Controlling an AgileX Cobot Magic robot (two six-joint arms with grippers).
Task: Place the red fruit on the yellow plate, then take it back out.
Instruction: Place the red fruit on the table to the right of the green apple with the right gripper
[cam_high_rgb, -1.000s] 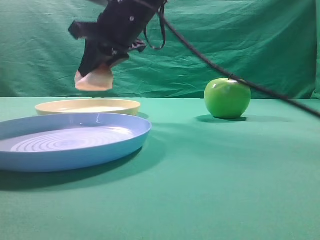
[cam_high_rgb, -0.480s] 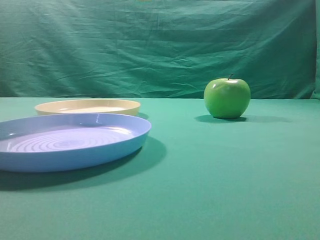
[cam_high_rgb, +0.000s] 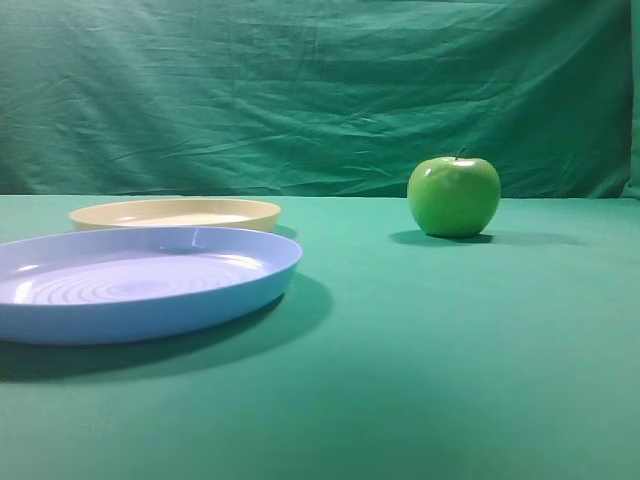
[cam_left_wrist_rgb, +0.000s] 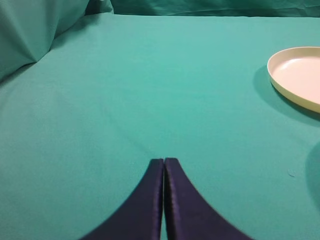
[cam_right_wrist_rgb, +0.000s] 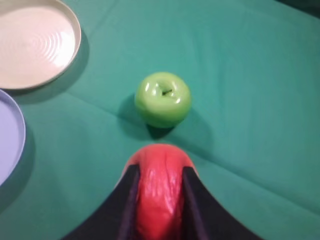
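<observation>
Green cloth-covered table (cam_high_rgb: 450, 350) with open space across the front and right. A green apple (cam_high_rgb: 454, 196) stands alone toward the back right. On the left, a blue plate (cam_high_rgb: 140, 285) sits just in front of the yellow plate (cam_high_rgb: 175, 213), blocking low approaches.

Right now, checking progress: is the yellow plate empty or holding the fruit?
Empty. The yellow plate is bare; the red fruit sits clamped in the right gripper, above the table.
</observation>
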